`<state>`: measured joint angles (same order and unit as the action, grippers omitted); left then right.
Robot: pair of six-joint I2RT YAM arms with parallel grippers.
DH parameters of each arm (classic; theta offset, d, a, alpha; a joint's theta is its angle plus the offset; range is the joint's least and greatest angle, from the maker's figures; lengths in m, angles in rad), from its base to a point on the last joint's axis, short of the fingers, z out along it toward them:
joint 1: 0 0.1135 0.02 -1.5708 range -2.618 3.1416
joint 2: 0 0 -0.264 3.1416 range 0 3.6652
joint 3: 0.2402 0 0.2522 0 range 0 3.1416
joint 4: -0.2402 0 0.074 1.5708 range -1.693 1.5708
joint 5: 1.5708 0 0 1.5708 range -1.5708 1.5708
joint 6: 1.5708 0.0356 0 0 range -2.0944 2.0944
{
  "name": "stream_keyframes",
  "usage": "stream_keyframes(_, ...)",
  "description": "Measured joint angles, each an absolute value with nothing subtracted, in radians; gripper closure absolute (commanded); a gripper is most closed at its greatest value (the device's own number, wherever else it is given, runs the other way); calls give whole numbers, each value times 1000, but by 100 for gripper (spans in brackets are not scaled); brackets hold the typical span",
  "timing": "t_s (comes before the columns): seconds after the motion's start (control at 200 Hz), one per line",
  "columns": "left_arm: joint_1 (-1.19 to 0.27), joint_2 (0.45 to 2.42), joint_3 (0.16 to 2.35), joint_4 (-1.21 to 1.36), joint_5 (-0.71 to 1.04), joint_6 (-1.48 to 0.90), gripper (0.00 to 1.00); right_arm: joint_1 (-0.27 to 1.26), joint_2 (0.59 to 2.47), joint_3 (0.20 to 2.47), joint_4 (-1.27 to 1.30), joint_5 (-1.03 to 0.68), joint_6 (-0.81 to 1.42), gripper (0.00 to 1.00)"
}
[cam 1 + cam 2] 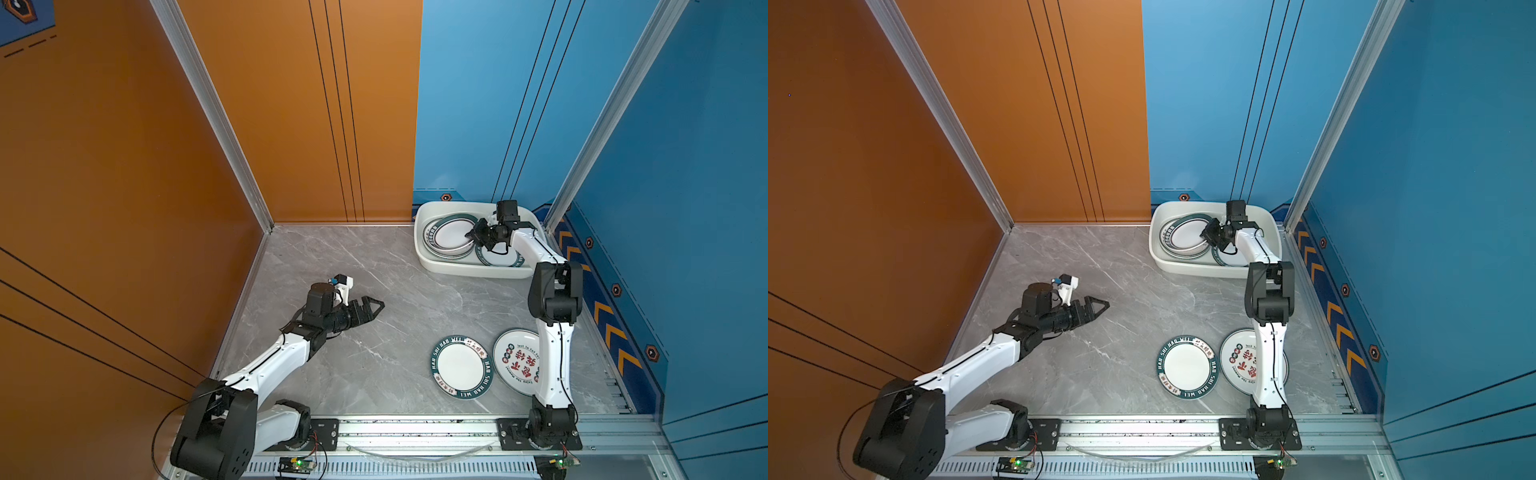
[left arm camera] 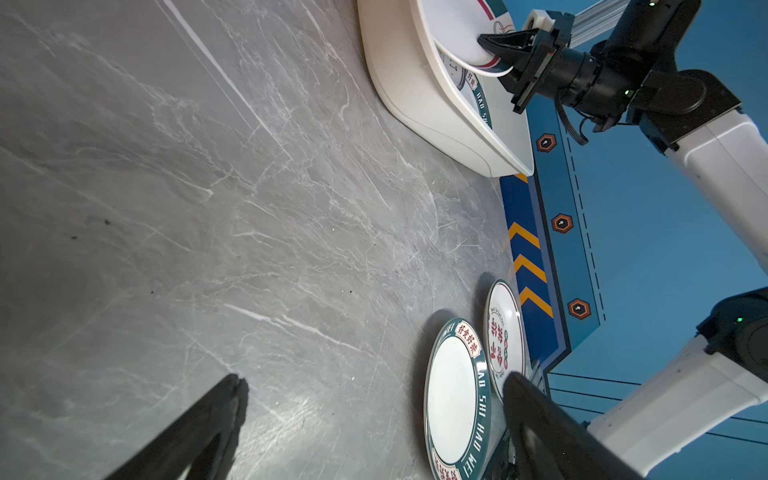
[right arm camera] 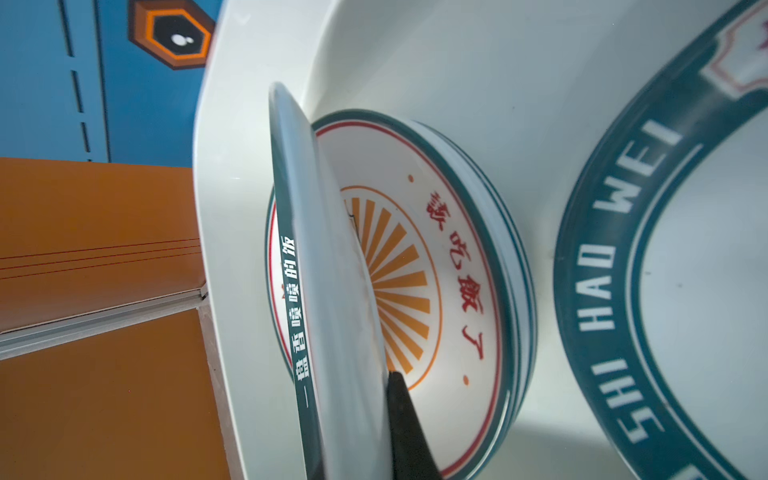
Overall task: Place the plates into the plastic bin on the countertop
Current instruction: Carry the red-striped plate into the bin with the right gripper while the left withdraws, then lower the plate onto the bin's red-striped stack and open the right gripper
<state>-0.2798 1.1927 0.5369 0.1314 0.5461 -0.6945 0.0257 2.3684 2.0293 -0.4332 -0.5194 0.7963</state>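
Pinching the green-rimmed plate (image 3: 328, 299) by its rim with my right pincer (image 1: 477, 237), I am holding it tilted inside the plastic bin (image 1: 420, 245), over the sunburst plate (image 3: 440, 266) beneath the pincer. I am aiming to level it before releasing. My left pincer (image 1: 374, 306) is hanging spread, well apart from the HAO WEI plate (image 1: 461, 365) on the table (image 1: 332, 257).

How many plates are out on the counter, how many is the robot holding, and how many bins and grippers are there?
Plates on the countertop: 2 (green-rimmed plate, red-character plate)
held plate in the right gripper: 1
plastic bin: 1
Grippers: 2 (left gripper, right)
Total: 6
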Motion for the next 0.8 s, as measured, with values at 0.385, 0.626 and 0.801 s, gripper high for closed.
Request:
stream_keyframes(0.385, -283, 1193, 537, 107, 531, -669, 1, 23, 2397, 2073, -446, -517, 805, 83)
stream_keyframes(0.626, -283, 1193, 537, 99, 531, -669, 1, 26, 2408, 2079, -497, -493, 779, 66)
stream_keyframes(0.801, -291, 1193, 537, 88, 527, -665, 1, 33, 2408, 2102, -550, -470, 736, 60)
